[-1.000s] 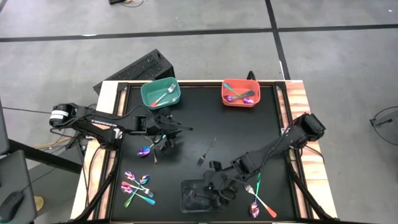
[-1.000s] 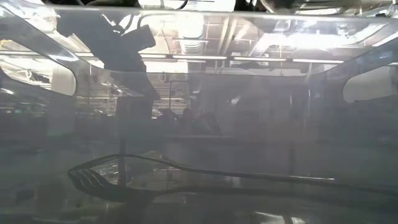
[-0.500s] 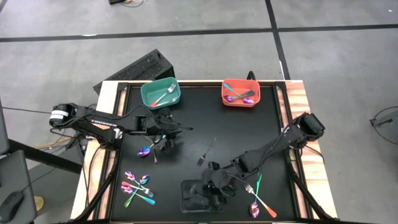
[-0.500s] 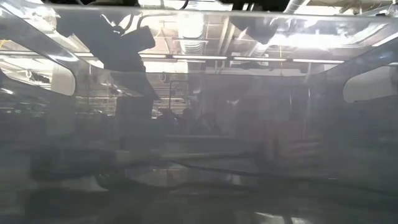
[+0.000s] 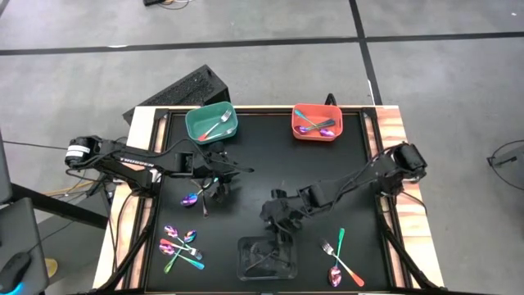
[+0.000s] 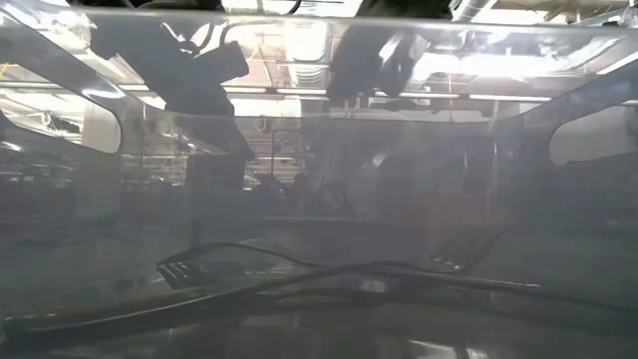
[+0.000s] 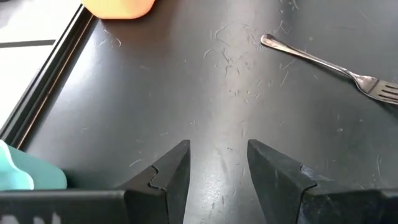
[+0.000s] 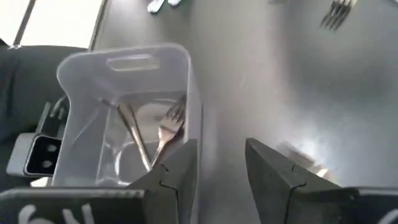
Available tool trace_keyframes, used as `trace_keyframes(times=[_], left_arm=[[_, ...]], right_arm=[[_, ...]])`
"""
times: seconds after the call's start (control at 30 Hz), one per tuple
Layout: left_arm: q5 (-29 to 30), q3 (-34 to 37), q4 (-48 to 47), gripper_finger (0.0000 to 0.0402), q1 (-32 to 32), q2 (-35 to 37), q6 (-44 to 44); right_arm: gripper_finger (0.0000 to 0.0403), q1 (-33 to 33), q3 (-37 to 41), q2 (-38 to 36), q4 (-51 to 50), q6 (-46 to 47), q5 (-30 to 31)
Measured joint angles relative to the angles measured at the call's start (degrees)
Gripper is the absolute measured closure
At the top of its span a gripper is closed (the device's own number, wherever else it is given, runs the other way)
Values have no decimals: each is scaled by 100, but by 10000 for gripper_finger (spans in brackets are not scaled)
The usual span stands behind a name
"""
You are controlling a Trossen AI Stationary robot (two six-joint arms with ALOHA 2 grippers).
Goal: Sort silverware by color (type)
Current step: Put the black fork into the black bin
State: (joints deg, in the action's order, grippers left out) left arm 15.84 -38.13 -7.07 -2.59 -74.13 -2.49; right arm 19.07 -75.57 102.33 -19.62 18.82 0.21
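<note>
Rainbow-headed silverware lies flat on the black mat (image 5: 327, 172) in three places: a cluster (image 5: 180, 246) near left, a spoon (image 5: 190, 199) by my left gripper, and a fork and a spoon near right. My left gripper (image 5: 219, 179) hangs open over bare mat (image 7: 217, 165). My right gripper (image 5: 277, 217) stands open just beyond the clear plastic tray (image 5: 266, 258), its fingers (image 8: 180, 168) at the tray's far wall. Two dull grey forks (image 8: 155, 134) lie in that tray (image 6: 299, 279).
A green bin (image 5: 211, 123) with a fork stands at the far left and a red bin (image 5: 317, 121) with spoons at the far right. A loose grey fork (image 7: 329, 65) lies mid-mat ahead of my left gripper. Bare mat lies in the middle and right.
My right gripper has drawn back from over the clear tray toward the table's far edge. A second grey fork has dropped into the tray and now lies across the first one.
</note>
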Motion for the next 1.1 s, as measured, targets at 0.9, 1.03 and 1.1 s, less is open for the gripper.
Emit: trace_keyframes(times=[0.9, 1.03, 1.1], left_arm=[[711, 0, -262, 253, -16, -2, 89], [753, 3, -352, 253, -17, -2, 145], [766, 7, -377, 253, -18, -2, 145]], right_arm=[[255, -2265, -31, 392, -1161, -3311, -670], [255, -2276, 1, 814, -1459, -3346, -1098], [255, -2238, -9, 921, -1395, -3342, -1263]])
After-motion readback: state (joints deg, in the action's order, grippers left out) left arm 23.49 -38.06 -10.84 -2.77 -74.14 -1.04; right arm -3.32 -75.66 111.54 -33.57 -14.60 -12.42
